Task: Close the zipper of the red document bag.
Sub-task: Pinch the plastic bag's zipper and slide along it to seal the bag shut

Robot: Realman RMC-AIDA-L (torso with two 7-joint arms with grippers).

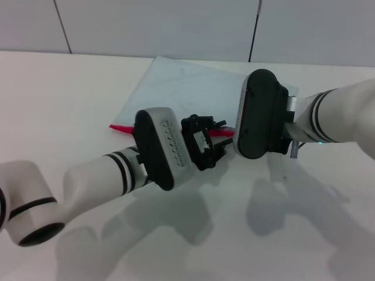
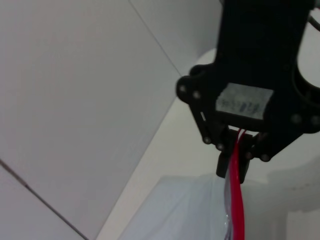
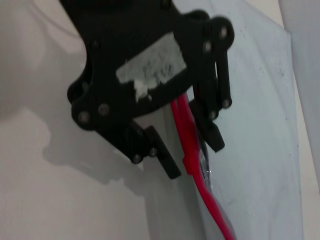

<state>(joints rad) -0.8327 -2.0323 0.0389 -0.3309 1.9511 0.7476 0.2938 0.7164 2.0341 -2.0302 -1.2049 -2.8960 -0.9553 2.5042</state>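
The document bag [image 1: 187,88] lies flat on the white table, pale blue-grey and translucent. Its zipper [image 1: 120,127] runs as a red strip along the near long edge. My left gripper [image 1: 214,137] is at the middle of that edge. In the right wrist view the left gripper [image 3: 195,155] is open, its fingers [image 3: 167,162] straddling the zipper [image 3: 210,205], with a small red slider-like bump between them. My right gripper [image 2: 236,167] shows in the left wrist view, shut on the zipper [image 2: 237,210]. In the head view it is hidden behind its own wrist housing [image 1: 261,114].
The white table [image 1: 70,99] spreads out to the left and in front of the bag. A grey panelled wall [image 1: 176,26] rises behind the table's far edge. The two wrists are close together over the bag's near edge.
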